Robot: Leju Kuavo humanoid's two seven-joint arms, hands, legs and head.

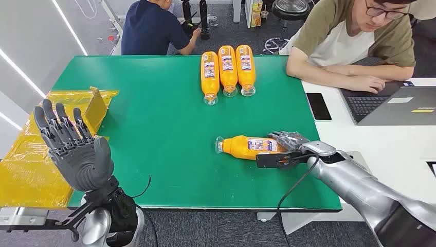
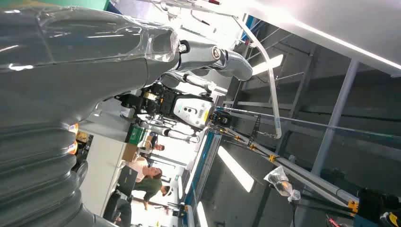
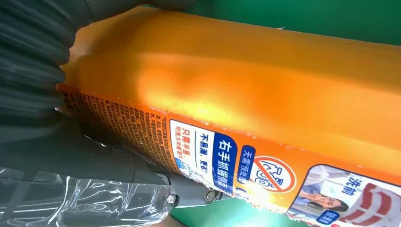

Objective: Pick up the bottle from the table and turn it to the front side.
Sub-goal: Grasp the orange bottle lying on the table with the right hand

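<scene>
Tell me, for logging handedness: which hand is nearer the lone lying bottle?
Right. The right hand wraps the bottle at its base; the left hand hangs raised, open, far across the table.

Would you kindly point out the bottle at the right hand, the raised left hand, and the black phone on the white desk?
bottle (image 1: 247,147), head view, on its orange body beside the label.
left hand (image 1: 82,157), head view, on its palm.
black phone (image 1: 319,106), head view, on the middle of its screen.

Green desk (image 1: 154,118) — one orange bottle (image 1: 247,146) lies on its side near the right front edge, cap pointing left. Three more orange bottles (image 1: 227,72) lie side by side at the far edge, caps toward the robot. White desk (image 1: 391,144) adjoins right — phone (image 1: 319,106), laptop (image 1: 396,105).
</scene>
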